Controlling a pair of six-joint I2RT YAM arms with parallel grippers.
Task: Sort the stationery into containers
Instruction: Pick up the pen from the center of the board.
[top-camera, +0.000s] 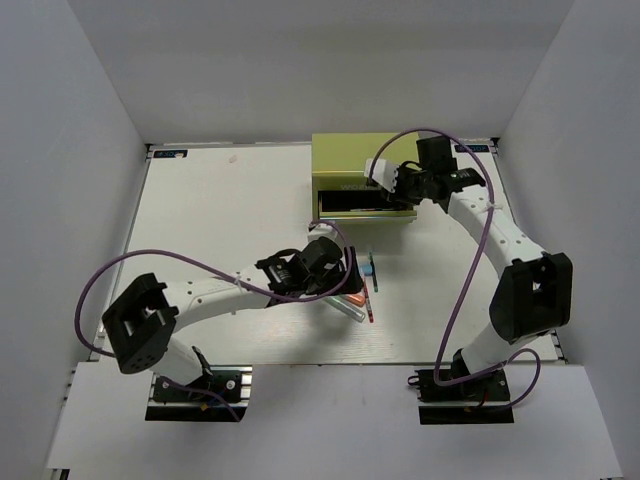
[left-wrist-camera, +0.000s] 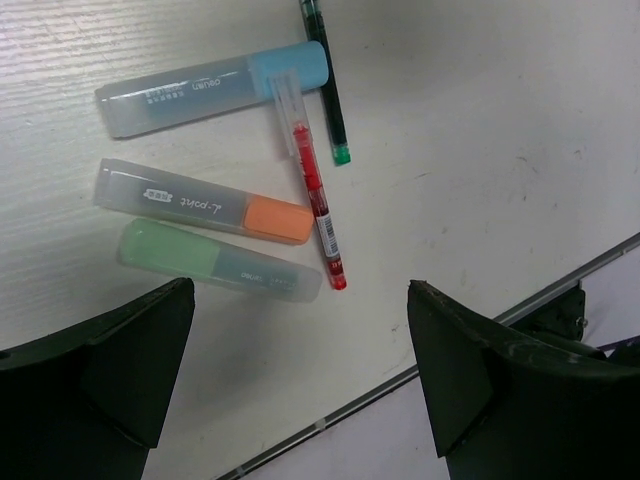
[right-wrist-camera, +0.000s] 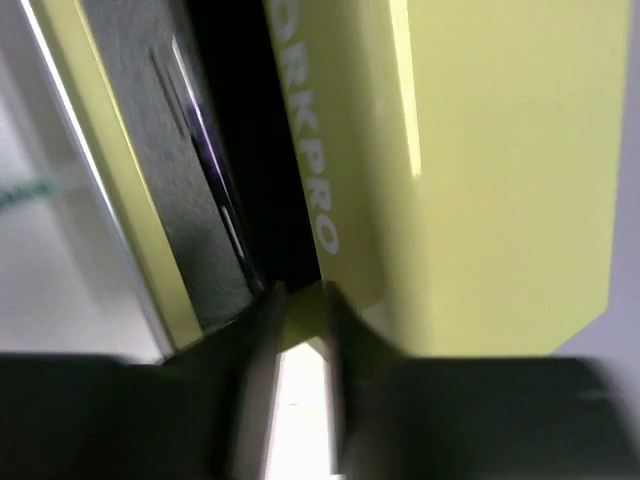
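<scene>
Counter (top-camera: 220, 220): white and walled on three sides. It carries the chest at the back, just right of centre, and the stationery near the middle front.
Chest (top-camera: 355, 155): one yellow-green metal box. Its front drawer (top-camera: 350, 203) is pulled out, showing a dark inside.
Arms: two, each trailing a purple cable (top-camera: 150, 262). The left arm reaches across the counter and covers part of the stationery in the top view.
Right hand (right-wrist-camera: 300, 335): at the chest's front right corner. Its fingers are close together with a yellow-green edge between the tips. The view is blurred, so I cannot tell whether it clamps that edge.
Left hand (left-wrist-camera: 300, 325): spread wide apart, hanging over the stationery and holding nothing.
Highlighters: three, lying roughly parallel and well apart from the chest. They are the light blue highlighter (left-wrist-camera: 215, 88), the orange highlighter (left-wrist-camera: 205, 200) and the green highlighter (left-wrist-camera: 215, 262). The orange and green ones touch along their sides.
Pens: two thin ones on the counter. The red pen (left-wrist-camera: 315, 200) lies across the ends of the highlighters. The dark green pen (left-wrist-camera: 328, 85) is just beside the blue cap.
Stationery count: five pieces on the counter, and at least one pen in the drawer.
Left wrist only: every piece on the counter separately, and the print on the barrels.
Right wrist and top view: lettering on the chest, and the drawer's interior.
Top view only: how far the stationery lies from the chest, and both arms together.
</scene>
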